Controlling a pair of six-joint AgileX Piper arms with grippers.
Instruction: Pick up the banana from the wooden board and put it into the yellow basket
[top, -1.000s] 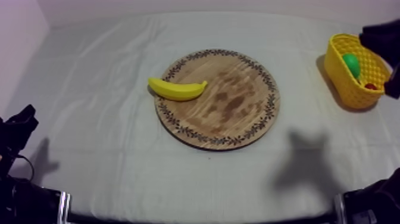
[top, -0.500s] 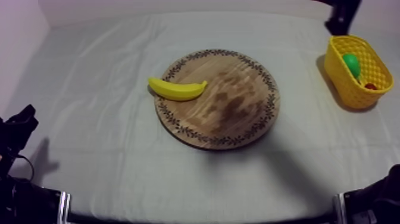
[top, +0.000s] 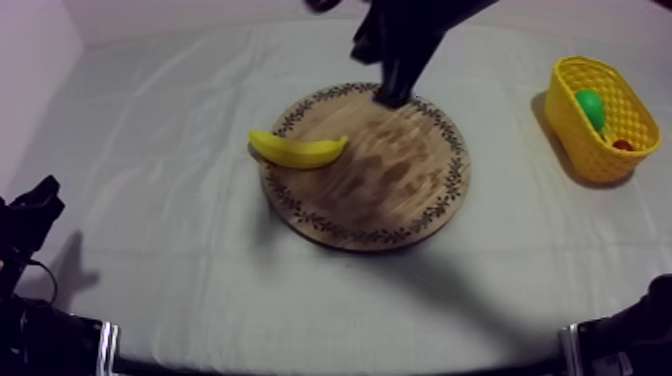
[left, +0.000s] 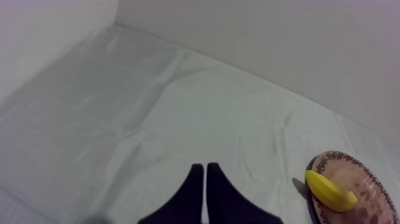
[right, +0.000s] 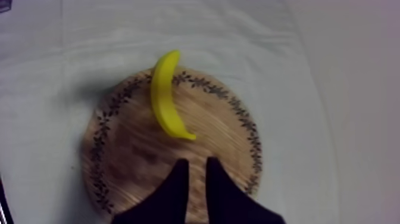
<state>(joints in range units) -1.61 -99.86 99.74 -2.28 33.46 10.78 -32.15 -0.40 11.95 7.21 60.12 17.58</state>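
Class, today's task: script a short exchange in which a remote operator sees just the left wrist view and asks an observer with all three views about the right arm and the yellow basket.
Operator: I see my shut left end effector and the banana at the board edge. Where is the other arm?
Observer: The right end effector hangs mostly shut over the board's far side, short of the banana.
Operator: Which side is the basket on?
Observer: The yellow basket stands at the right side of the table, apart from the board.
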